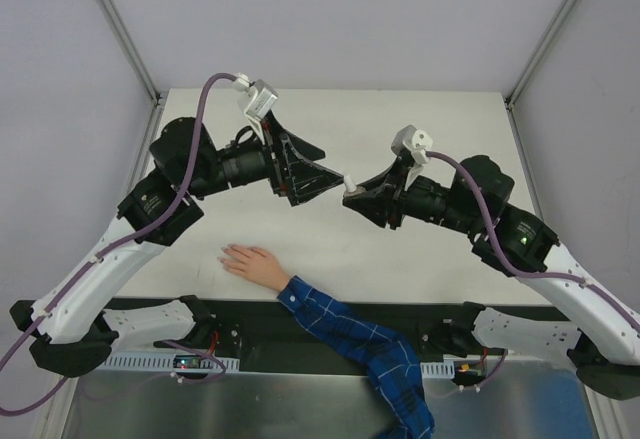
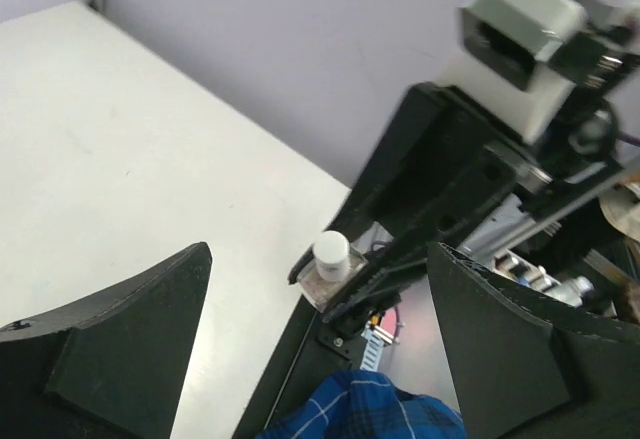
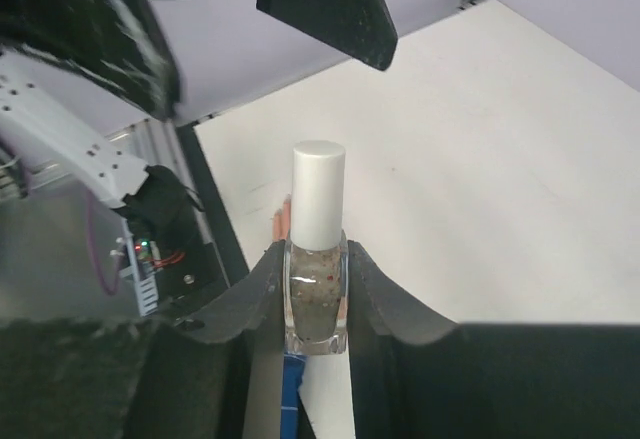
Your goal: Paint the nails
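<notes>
Foreground: left gripper [image 2: 318, 251] jaws spread wide, nothing between. Ahead, right gripper [image 2: 338, 287] clamps small clear bottle [image 2: 328, 277], white cap [image 2: 331, 253] up, beside white surface [image 2: 120, 159] edge. Blue plaid sleeve [image 2: 365, 411] at bottom, below bottle.

Left arm [image 1: 160, 199]: raised, bent, pointing right.
Left gripper [image 1: 333, 165]: jaws spread wide.
Right arm [image 1: 500, 224]: raised, bent, pointing left.
Right gripper [image 1: 352, 196]: jaws squeezed on nail polish bottle [image 3: 316, 299].

The table [image 1: 400, 129] is white, matt and smooth. At the centre, the small bottle [image 3: 316, 304] looks like clear glossy glass, with a smooth white plastic cap [image 3: 318, 194]. The right gripper [image 3: 316, 259] has matt black, plastic-looking fingers [image 3: 390, 309]. At lower centre, the sleeve [image 1: 350, 334] is blue plaid cloth.
</notes>
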You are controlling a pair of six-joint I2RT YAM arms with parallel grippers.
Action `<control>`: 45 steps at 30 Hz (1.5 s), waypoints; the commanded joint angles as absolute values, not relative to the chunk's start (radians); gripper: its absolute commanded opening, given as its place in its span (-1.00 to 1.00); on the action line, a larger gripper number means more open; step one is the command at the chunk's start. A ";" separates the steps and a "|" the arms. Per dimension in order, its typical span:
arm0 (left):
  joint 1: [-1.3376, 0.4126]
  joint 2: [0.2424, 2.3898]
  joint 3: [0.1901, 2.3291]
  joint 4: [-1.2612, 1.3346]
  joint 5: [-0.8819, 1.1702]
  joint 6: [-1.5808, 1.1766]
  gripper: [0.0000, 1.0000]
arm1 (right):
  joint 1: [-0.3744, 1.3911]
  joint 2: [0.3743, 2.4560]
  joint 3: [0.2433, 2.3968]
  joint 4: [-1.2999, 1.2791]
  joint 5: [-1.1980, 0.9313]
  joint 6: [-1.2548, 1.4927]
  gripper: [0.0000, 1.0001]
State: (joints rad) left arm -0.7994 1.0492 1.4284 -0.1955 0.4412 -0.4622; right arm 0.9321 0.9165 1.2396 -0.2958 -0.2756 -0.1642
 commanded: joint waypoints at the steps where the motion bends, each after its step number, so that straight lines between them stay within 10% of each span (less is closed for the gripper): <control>1: -0.834 1.097 1.457 -0.221 0.270 -0.485 0.78 | 0.971 0.933 1.312 -0.314 -0.040 -0.207 -1.00; 12: -0.903 1.167 1.467 -0.221 0.239 -0.488 0.33 | 1.009 0.931 1.290 -0.291 0.041 -0.212 -1.00; 24: -0.904 1.201 1.460 -0.124 0.687 -0.417 -1.00 | 1.020 0.850 1.211 -0.219 -0.093 -0.189 -1.00; 31: -0.897 1.166 1.336 0.184 1.061 -0.497 -1.00 | 0.950 0.778 1.086 0.237 -1.007 0.191 -1.00; 38: -0.902 1.184 1.327 0.353 1.074 -0.661 -0.99 | 0.974 0.769 1.095 0.276 -1.005 0.230 -1.00; 41: -0.900 1.181 1.382 0.211 1.052 -0.618 -0.02 | 0.976 0.776 1.124 0.105 -0.941 0.126 -1.00; 45: -0.896 1.129 1.437 0.029 0.942 -0.476 0.55 | 0.974 0.804 1.207 -0.156 -0.736 -0.099 -1.00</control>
